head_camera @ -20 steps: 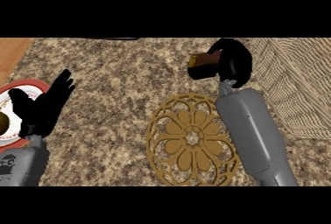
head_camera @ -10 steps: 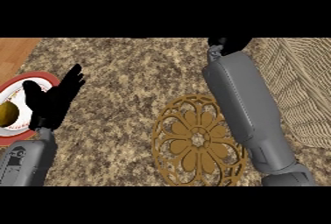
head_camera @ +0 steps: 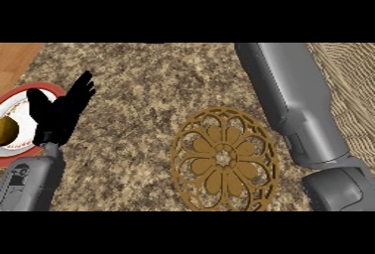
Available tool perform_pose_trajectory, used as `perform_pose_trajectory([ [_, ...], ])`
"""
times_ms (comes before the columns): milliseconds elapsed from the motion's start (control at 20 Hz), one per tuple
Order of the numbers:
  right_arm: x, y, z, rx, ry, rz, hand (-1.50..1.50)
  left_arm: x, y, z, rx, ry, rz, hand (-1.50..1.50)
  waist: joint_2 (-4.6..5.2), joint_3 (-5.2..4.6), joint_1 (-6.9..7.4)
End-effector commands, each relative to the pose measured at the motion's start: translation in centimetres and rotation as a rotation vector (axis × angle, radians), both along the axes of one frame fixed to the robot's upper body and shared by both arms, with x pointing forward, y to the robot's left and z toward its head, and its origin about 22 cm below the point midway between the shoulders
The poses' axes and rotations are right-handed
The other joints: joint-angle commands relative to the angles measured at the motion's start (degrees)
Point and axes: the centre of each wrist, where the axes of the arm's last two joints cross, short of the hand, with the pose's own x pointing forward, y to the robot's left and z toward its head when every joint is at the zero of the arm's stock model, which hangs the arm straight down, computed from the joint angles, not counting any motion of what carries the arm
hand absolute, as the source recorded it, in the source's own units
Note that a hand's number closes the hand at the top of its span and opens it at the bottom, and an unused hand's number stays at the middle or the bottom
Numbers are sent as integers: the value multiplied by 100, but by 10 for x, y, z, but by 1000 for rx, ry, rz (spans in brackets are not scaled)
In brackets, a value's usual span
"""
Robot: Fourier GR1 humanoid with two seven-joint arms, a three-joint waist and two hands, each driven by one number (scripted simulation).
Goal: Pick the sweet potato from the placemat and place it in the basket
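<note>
Sweet potato out of view now; a second ago right hand carried it beyond placemat (head_camera: 224, 158). Right forearm (head_camera: 293, 104) has stretched past placemat beside basket (head_camera: 351, 94), hand hidden, fingers untellable. Likely release next. Left hand (head_camera: 62, 111) rests, fingers spread.

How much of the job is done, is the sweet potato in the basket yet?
Done: the placemat has no sweet potato on it. In hand: the right forearm stretches up beside the basket, hand out of view. Left: can't see it landing. Left hand rests open.
</note>
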Motion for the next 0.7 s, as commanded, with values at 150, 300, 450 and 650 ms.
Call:
perform_pose_trajectory([
  [150,13,-25,43,105,-57,-230,150,-3,-10,-4,-4,8,-1,0,-16,9,-54],
  [300,18,-39,42,84,-28,-299,150,6,4,5,-7,-3,39,0,-14,6,-176],
  [450,25,-56,30,35,4,-390,150,-5,-4,-6,-3,-15,17,0,-10,5,-88],
  [650,28,-73,24,60,28,-448,150,-4,-3,-4,-7,-2,31,0,-50,17,-195],
])
